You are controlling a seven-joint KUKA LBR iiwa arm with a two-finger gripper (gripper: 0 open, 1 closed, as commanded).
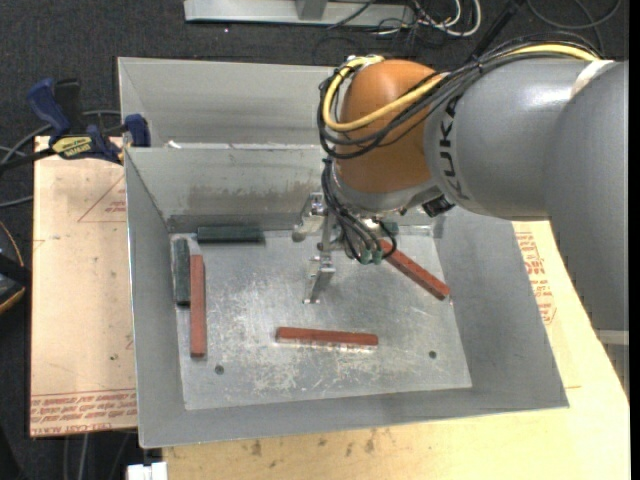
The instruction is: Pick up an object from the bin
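Hanging over the middle of the bin floor, the gripper is pointing down with its fingers drawn together into one narrow strip, and they are closing on bare metal rather than on any piece. Its tip is hovering just above the floor or touching it; which of the two cannot be told.

Nearest toward the front edge, a flat red bar is lying crosswise, near the gripper but apart from it. Toward the right edge, a slanted red bar is resting with its upper end tucked under the wrist.

Farther out, along the left wall, a long red bar is lying lengthwise, just beside a dark green bar. A dark bar is sitting against the back wall near the left rear corner.

Above the gripper, the orange cover and looping cables are leading into the grey arm, which is reaching in over the right rim.
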